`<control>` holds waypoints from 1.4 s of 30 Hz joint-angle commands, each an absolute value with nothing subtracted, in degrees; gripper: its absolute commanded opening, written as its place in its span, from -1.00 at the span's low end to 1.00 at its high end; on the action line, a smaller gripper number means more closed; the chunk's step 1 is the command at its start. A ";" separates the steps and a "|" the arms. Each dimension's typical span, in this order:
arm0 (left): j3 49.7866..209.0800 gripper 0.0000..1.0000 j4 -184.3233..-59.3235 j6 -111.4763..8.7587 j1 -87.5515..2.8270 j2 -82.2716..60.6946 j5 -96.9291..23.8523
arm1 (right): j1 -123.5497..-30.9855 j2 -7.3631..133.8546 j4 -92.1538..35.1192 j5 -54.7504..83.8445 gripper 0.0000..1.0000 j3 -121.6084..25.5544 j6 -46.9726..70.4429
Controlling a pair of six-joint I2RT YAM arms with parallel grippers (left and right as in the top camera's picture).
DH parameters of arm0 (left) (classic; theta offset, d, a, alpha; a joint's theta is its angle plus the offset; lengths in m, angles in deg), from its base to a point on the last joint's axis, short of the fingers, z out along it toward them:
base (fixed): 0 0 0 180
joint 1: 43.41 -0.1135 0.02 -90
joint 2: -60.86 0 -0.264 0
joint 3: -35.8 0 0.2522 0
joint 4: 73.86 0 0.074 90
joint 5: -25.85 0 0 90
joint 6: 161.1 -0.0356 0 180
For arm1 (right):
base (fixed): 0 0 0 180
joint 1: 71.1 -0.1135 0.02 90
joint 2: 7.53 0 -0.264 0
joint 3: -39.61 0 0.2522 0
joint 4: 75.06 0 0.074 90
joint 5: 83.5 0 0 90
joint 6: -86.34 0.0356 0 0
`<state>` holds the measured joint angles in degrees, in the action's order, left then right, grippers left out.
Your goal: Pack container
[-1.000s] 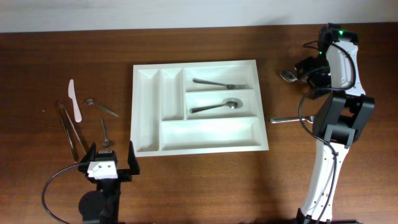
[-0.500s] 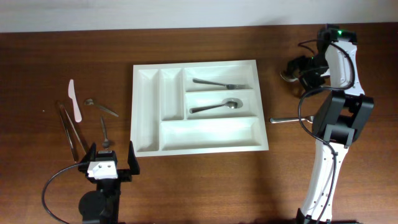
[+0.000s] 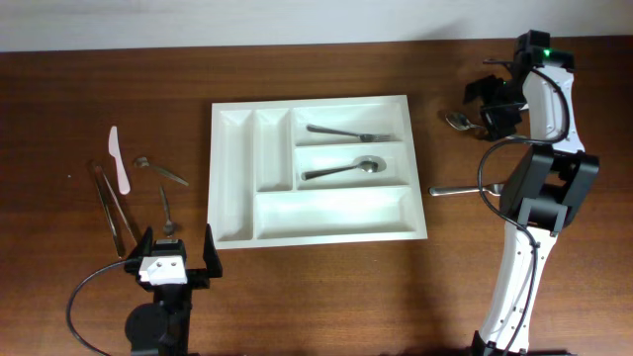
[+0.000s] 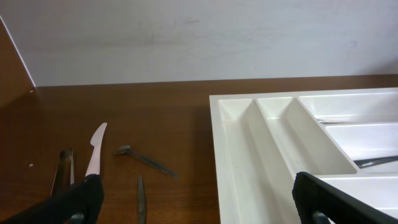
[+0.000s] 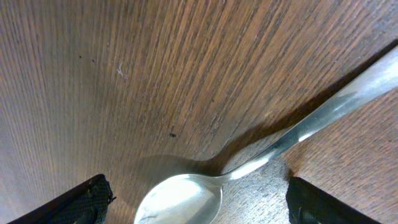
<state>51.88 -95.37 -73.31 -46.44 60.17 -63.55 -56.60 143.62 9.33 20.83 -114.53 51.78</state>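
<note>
cutlery tray (image 3: pixel 336 211): white, five compartments, in the middle of the bench (image 3: pixel 79 79); its long axis runs left to right in the overhead frame.
already packed: a fork (image 3: pixel 348 133) in the upper right slot and a spoon (image 3: pixel 344 169) in the slot below it; the rest of the tray is bare.
right pincer (image 3: pixel 485 107): at the upper right of the overhead frame, fingers (image 5: pixel 81 199) apart, hanging over a loose spoon (image 5: pixel 180 200).
key relation: in the wrist view the loose spoon's bowl sits low centre, between the two fingers, and its handle runs off to the upper right. the tray lies to the left of this pincer in the overhead frame.
left pincer (image 3: pixel 173 252): fingers apart, holding nothing, parked just beside the tray's lower left corner.
nearer arm: the right, by a wide margin, for this spoon.
left side: white plastic knife (image 3: pixel 118 158), tongs (image 3: pixel 114 208) and two small utensils lie loose.
likely step: lower and close on the spoon, then carry it left to the spoon slot.
</note>
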 commanded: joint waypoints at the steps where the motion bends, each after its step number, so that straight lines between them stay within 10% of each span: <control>1: 51.54 0.98 -95.37 -74.19 -46.72 60.50 -63.53 | -56.45 144.91 10.53 18.99 0.76 -114.18 52.80; 37: 51.54 0.99 -95.37 -74.19 -46.72 60.50 -63.53 | -51.82 144.91 17.22 17.81 0.50 -114.18 64.34; 42: 51.54 0.99 -95.37 -74.21 -46.72 60.50 -63.53 | -51.99 144.91 12.85 17.92 0.72 -114.18 63.73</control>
